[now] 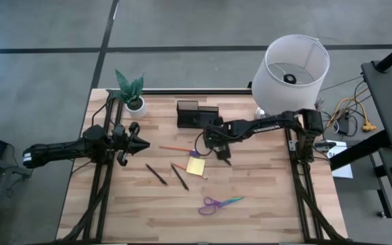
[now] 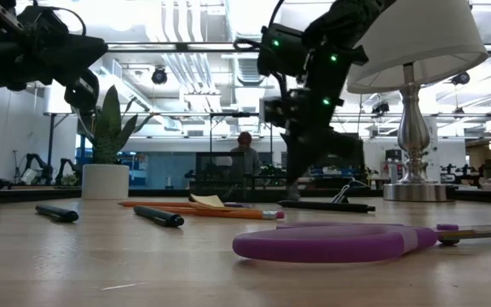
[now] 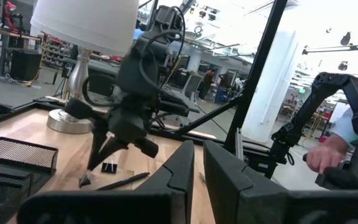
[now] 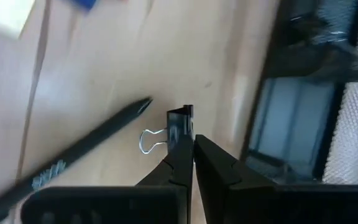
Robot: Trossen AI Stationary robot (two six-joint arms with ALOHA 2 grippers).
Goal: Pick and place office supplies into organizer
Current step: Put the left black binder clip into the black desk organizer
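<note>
The black mesh organizer stands at the far middle of the table. A yellow sticky-note pad, an orange pencil, two dark pens and purple-and-teal scissors lie flat on the wood. My right gripper points steeply down, shut, its tips holding a small black binder clip off the table, near another dark pen. My left gripper waits at the table's left, level, clear of the table and shut on nothing. My right gripper comes from above, slanting down, and its shut fingertips grip the clip's black body. The clip's wire loop sticks out free to one side.
A white lamp stands at the far right corner and a potted plant at the far left. A small dark bit lies near the clip. A person's hand shows beyond the table's right side.
</note>
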